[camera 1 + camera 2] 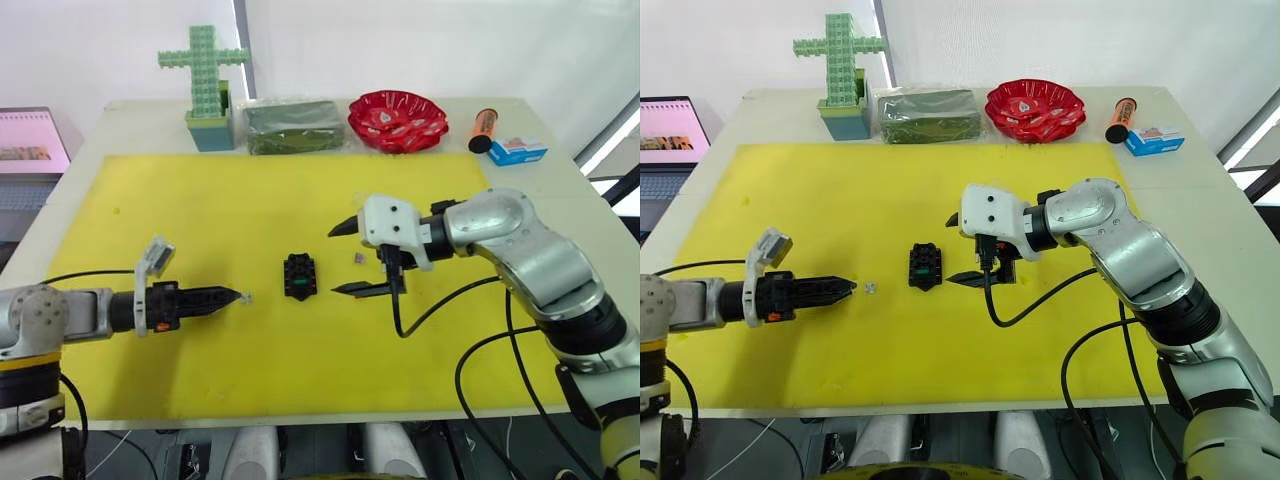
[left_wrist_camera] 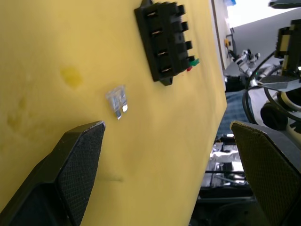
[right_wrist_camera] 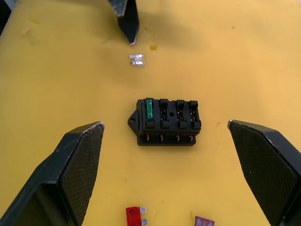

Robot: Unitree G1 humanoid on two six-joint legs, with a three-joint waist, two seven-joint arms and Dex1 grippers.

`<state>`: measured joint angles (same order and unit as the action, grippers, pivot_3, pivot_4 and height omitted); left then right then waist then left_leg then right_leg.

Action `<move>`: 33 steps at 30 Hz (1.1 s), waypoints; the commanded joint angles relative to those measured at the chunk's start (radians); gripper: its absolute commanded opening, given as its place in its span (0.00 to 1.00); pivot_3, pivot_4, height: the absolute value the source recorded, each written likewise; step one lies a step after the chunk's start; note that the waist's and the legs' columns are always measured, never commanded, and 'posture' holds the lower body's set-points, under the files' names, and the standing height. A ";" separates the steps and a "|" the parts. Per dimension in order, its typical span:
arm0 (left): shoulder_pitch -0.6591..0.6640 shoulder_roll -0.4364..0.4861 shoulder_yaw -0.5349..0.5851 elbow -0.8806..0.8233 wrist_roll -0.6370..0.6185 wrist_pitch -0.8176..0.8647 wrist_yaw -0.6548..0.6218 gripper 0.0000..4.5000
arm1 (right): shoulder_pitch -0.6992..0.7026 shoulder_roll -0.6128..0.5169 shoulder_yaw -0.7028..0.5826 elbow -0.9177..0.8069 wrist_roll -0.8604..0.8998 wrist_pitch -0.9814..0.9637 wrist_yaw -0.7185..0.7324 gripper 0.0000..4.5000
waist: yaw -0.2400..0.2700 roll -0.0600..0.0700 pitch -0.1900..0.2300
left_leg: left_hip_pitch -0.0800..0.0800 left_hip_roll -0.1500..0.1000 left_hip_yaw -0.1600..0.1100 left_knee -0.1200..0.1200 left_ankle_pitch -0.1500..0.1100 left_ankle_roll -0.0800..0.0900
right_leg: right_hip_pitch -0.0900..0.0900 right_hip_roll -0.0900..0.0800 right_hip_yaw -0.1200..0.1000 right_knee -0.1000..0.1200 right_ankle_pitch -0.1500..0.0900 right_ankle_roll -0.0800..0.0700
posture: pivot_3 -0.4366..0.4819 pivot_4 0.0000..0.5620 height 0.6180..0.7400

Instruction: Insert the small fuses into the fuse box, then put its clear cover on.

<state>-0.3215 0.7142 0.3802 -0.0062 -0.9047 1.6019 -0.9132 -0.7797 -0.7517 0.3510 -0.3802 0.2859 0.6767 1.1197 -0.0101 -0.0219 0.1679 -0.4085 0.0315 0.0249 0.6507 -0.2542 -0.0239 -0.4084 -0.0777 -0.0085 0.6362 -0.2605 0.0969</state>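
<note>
The black fuse box (image 1: pixel 299 277) lies mid-mat, with a green fuse (image 3: pixel 149 109) seated in one end slot. Loose small fuses lie around it: a red one (image 3: pixel 135 215) and a mauve one (image 3: pixel 203 221) on the right gripper's side, and a pale grey one (image 2: pixel 117 101) on the mat just off my left gripper's tip. My left gripper (image 1: pixel 232 295) points at the box from the left, open and empty. My right gripper (image 1: pixel 342 260) hovers just right of the box, open, the mauve fuse (image 1: pixel 358 259) beneath it. The clear cover is on the mat just behind my right gripper, partly hidden by it.
Along the table's back edge stand a green block cross (image 1: pixel 205 85), a dark green packet (image 1: pixel 292 127), a red bowl (image 1: pixel 397 120), an orange marker (image 1: pixel 482 130) and a blue-white box (image 1: pixel 517 151). A laptop (image 1: pixel 30 140) sits off the table's left. The yellow mat (image 1: pixel 200 200) covers the table.
</note>
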 commanded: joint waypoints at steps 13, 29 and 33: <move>-0.002 -0.089 0.048 0.012 -0.046 0.002 0.139 0.73 | -0.028 0.008 -0.004 -0.001 -0.022 -0.024 0.012 1.00 | 0.000 0.000 0.000 | 0.000 0.000 0.000 0.000 0.000 0.000 | 0.000 -0.001 0.000 0.000 0.000 0.000 | 0.48 0.27 1.00; 0.003 -0.141 0.016 0.049 -0.042 -0.070 0.173 0.73 | -0.031 0.016 -0.015 -0.011 -0.026 -0.011 0.018 1.00 | 0.004 0.000 0.000 | 0.001 -0.001 0.000 0.000 0.000 0.000 | 0.002 -0.002 0.000 -0.001 0.000 0.000 | 0.48 0.27 1.00; 0.006 -0.154 0.007 0.048 -0.039 -0.083 0.177 0.73 | -0.032 0.013 -0.014 -0.010 -0.033 -0.013 0.018 1.00 | 0.005 0.000 0.000 | 0.001 -0.001 0.000 0.000 0.000 0.000 | 0.002 -0.002 0.000 -0.001 0.000 0.000 | 0.48 0.27 1.00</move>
<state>-0.3206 0.5743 0.4096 0.0382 -0.9493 1.5318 -0.7541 -0.7844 -0.7351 0.3552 -0.3681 0.2548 0.6711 1.1366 -0.0047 -0.0215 0.1675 -0.4073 0.0301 0.0250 0.6506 -0.2540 -0.0243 -0.4063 -0.0799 -0.0085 0.6354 -0.2605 0.0968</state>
